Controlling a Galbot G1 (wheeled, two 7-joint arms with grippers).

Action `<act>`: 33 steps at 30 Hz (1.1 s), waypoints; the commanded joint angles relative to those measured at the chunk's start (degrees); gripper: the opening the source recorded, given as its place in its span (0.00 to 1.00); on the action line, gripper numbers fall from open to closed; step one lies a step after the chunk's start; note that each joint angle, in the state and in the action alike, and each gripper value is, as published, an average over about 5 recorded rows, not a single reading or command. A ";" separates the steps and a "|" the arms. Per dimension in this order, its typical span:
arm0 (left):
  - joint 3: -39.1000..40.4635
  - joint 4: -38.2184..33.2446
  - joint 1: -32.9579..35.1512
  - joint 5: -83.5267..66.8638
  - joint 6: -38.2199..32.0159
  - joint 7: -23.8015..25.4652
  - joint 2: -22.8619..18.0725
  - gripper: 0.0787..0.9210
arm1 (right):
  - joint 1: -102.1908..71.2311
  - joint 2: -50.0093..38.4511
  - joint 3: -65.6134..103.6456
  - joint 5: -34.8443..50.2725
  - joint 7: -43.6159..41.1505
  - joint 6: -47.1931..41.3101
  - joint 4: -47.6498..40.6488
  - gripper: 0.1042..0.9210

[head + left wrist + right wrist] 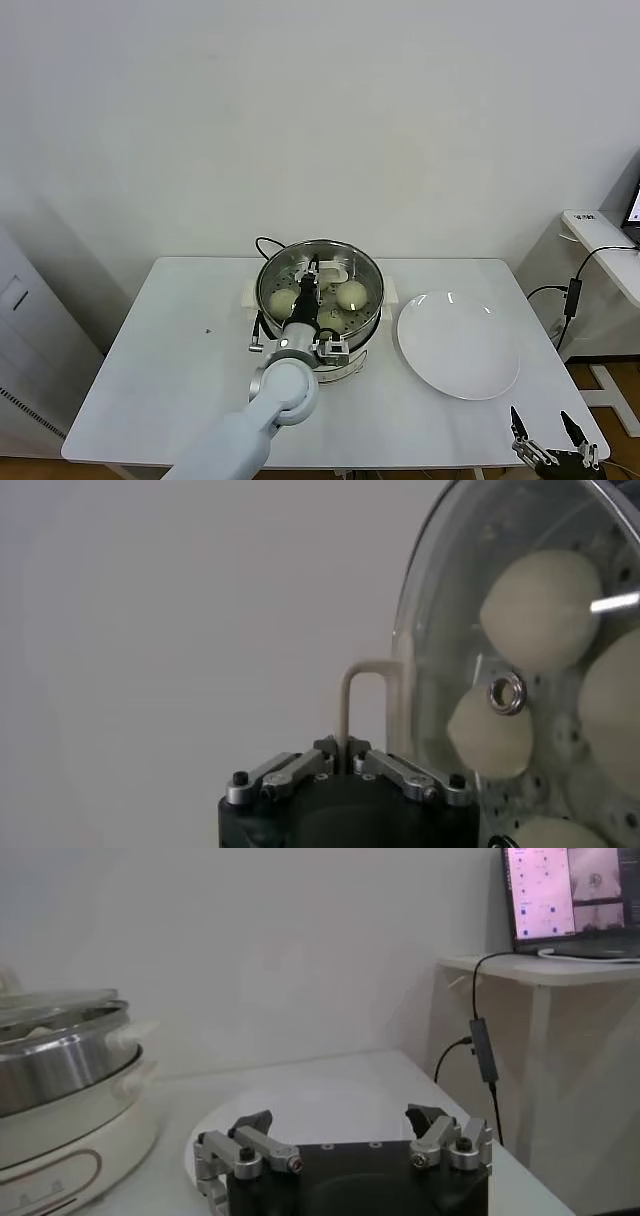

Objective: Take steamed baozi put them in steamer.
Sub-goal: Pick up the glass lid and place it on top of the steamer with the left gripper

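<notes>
**Left claw clamped on the lid handle over the loaded steamer**

From where I stand, the left gripper point(314, 272) is reaching over the steamer point(372, 310) in the middle of the white table point(170, 340), and its fingers are closed tight on the white handle point(358, 695) of the glass lid point(345, 250). The lid sits on top of the steel basket, with the handle standing up between the pinched fingertips. Through the glass in the left wrist view I can make out the steamed baozi point(540, 610) lying on the perforated floor of the basket, 4 pale round buns close together. In the head view only 2 of them show clearly, either side of the arm.

The white plate point(458, 345) lies just beside the steamer on the robot's right. The right gripper point(545, 432) hangs low at the near right corner of the table, well apart from the steamer, its jaws spread wide with nothing between them. A laptop point(572, 898) glows on a side table point(540, 968) further to the right, a black cable point(480, 1038) hanging from it.
</notes>
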 commanded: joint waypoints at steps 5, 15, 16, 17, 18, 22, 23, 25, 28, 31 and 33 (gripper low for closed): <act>1.18 2.10 -1.04 1.76 0.59 0.47 -0.10 0.05 | -0.03 0.20 0.02 0.27 -0.02 0.40 -0.20 0.88; 1.40 0.17 -0.53 -0.55 0.73 1.15 0.70 0.06 | 0.26 -0.03 0.01 0.80 0.07 0.44 0.07 0.88; 1.51 -0.72 -0.32 -2.28 1.20 1.09 0.92 0.06 | 0.29 -0.04 0.00 0.79 0.02 0.42 0.02 0.88; 1.68 -1.86 -0.07 -4.09 1.88 1.03 1.23 0.08 | 0.34 -0.04 -0.02 0.77 -0.03 0.40 -0.03 0.88; 2.02 -3.16 0.22 -6.21 2.76 0.79 1.65 0.10 | 0.40 -0.06 -0.10 0.74 -0.09 0.38 -0.10 0.88; 3.60 -8.58 1.47 -14.23 7.42 -1.17 3.58 0.23 | 0.80 -0.12 -0.71 0.45 -0.14 0.41 -0.43 0.88; 3.66 -9.90 1.88 -15.42 8.09 -1.62 3.96 0.26 | 0.90 -0.11 -0.88 0.37 -0.12 0.43 -0.52 0.88; 3.23 -12.55 2.89 -16.76 8.13 -2.19 4.70 0.33 | 1.03 -0.09 -1.17 0.18 -0.11 0.51 -0.66 0.88; 2.16 -16.06 4.45 -18.64 7.74 -2.89 6.17 0.44 | 1.17 -0.17 -1.46 -0.62 0.14 0.45 -0.70 0.88; 0.56 -19.21 6.30 -21.89 6.41 -4.65 8.06 0.54 | 1.69 -0.69 -1.93 -0.54 0.27 0.40 -0.60 0.88; -1.35 -21.22 7.95 -24.67 4.43 -6.55 9.21 0.61 | 2.61 -1.49 -2.16 0.73 -0.15 0.36 -0.51 0.88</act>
